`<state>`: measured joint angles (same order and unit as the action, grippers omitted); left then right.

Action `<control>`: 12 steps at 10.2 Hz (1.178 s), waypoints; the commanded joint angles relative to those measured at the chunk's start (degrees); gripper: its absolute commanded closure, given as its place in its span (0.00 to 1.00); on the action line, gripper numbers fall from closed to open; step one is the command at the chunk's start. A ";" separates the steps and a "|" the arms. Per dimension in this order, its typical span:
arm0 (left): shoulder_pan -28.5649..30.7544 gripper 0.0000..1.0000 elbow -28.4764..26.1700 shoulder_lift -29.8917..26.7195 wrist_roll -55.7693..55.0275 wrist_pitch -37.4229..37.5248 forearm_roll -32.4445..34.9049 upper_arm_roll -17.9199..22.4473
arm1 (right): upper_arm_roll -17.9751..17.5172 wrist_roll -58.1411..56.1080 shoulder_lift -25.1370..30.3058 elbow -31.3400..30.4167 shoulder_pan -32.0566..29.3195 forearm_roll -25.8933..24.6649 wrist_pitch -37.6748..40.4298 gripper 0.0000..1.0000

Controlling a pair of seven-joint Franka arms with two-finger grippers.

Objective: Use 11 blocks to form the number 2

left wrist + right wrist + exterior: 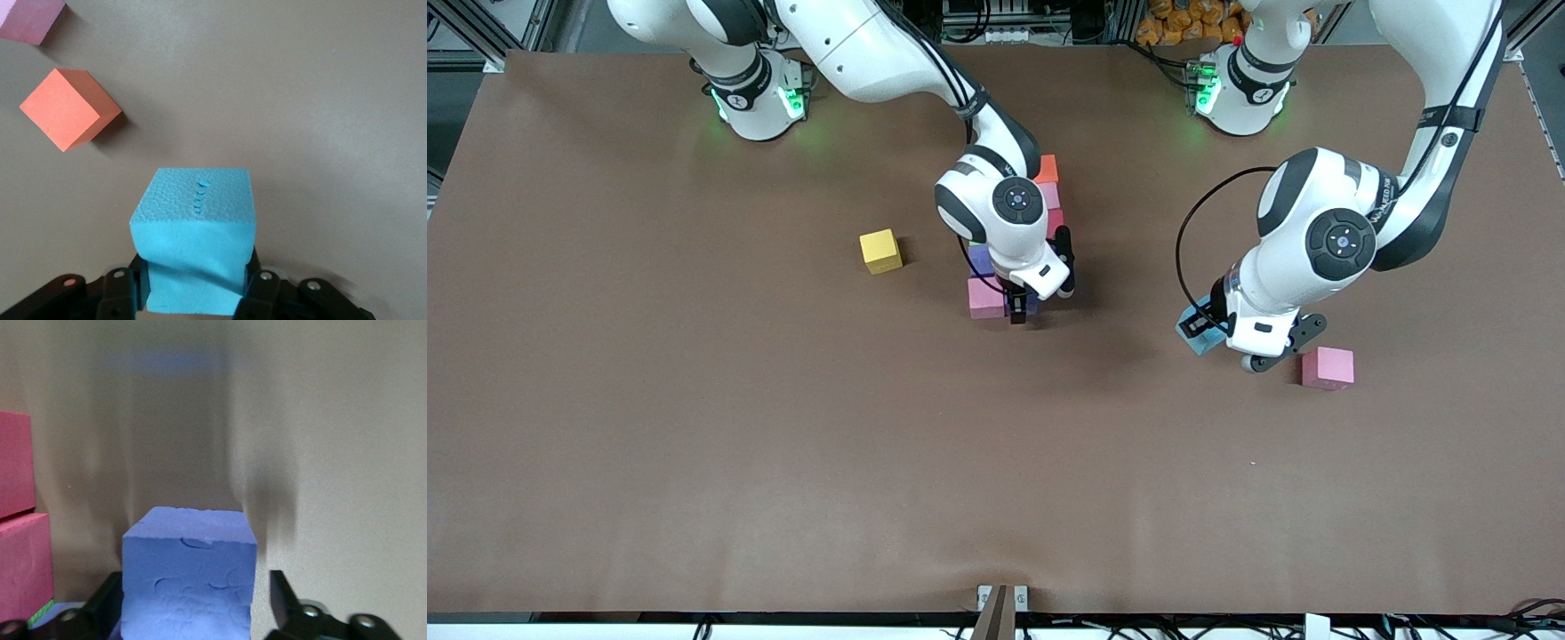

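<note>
Two arms are at work over the brown bench (694, 444), each with a block between its fingers. Reaching in from its base to the middle of the bench, the right arm has its hand (1017, 311) down at the end of the half-built 2 (1052, 209) that lies nearest the front camera. This hand is spread wide. A blue block (190, 573) sits on the bench between its fingers (285, 597), and a clear gap shows between one finger and the block's side, so nothing is gripped. Just beside that blue block is a pink block (985, 298), with a purple one (980, 260) touching it on the side toward the robots. Farther from the camera, an orange block (1048, 167), a second pink (1049, 196) and a red (1055, 220) run in a touching line, partly hidden under the right arm's wrist. A yellow block (880, 251) lies alone, apart from the digit, toward the right arm's end of the bench. Toward the other end, the left hand (1193, 327) is clamped tight on a cyan block (193, 220), its fingers pressing into two opposite faces. That block hangs well above the bench. A lone pink block (1327, 368) sits near the left hand, without touching it
</note>
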<state>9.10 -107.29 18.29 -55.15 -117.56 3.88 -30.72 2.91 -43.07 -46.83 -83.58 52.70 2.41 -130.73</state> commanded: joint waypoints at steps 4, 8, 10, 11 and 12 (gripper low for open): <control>-1.62 0.88 0.67 0.61 -4.06 0.93 -0.28 -0.31 | -0.53 -0.34 1.91 -0.44 -0.31 -0.65 0.56 0.00; -5.40 0.88 0.68 0.79 -12.50 0.66 -0.45 -0.39 | -0.62 -0.43 6.04 -3.69 -0.84 -0.56 0.56 0.00; -7.33 0.88 0.59 1.22 -17.77 0.31 -0.54 -0.39 | -0.62 0.09 11.73 -9.37 -1.37 -0.47 0.13 0.00; -7.87 0.87 0.59 1.40 -20.40 0.22 -0.46 -0.39 | -0.62 0.18 15.68 -13.15 -2.15 -0.39 0.30 0.00; -8.48 0.87 0.33 1.49 -24.00 -0.21 -0.54 -0.39 | -0.62 0.18 19.55 -16.75 -3.47 -0.38 0.65 0.00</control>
<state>1.50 -107.28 19.37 -74.76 -117.54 3.81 -31.17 3.08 -43.00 -36.34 -90.84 51.45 2.41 -130.17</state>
